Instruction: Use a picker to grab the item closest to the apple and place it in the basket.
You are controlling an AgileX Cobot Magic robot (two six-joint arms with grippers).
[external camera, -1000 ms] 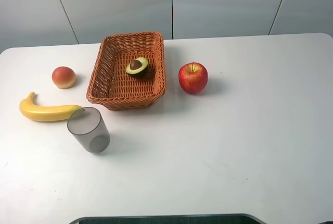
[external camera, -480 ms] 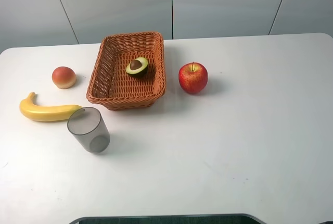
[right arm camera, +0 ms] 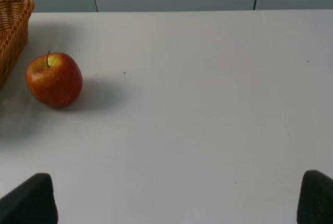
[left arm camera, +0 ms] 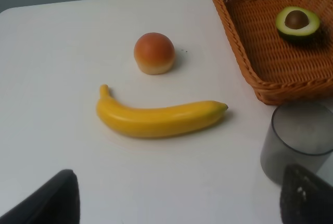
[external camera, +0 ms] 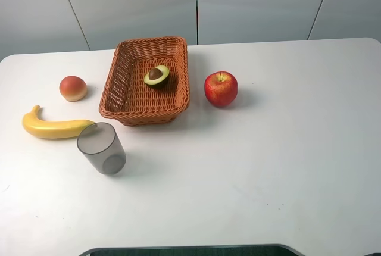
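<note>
The avocado half (external camera: 156, 76) lies inside the basket (external camera: 116, 83), toward its far end, with the apple (external camera: 221, 89) just beside the basket's right wall. In the left wrist view the avocado half (left arm camera: 297, 22) sits well apart from the left claw (left arm camera: 182, 198), whose two dark fingertips (left arm camera: 49, 200) stand wide apart at the picture's corners, nothing between them. In the right wrist view the right claw (right arm camera: 179, 200) is likewise spread wide and empty, with the apple (right arm camera: 54, 78) well ahead of it.

Neither arm shows from the high camera. Only the tips of each claw appear, cut off by the frame edges.

From left to right on the white table (external camera: 286, 149): one banana (external camera: 55, 127), one peach-coloured bun-like item (external camera: 72, 87), one grey cup (external camera: 101, 148), one basket, one avocado half, one apple.
</note>
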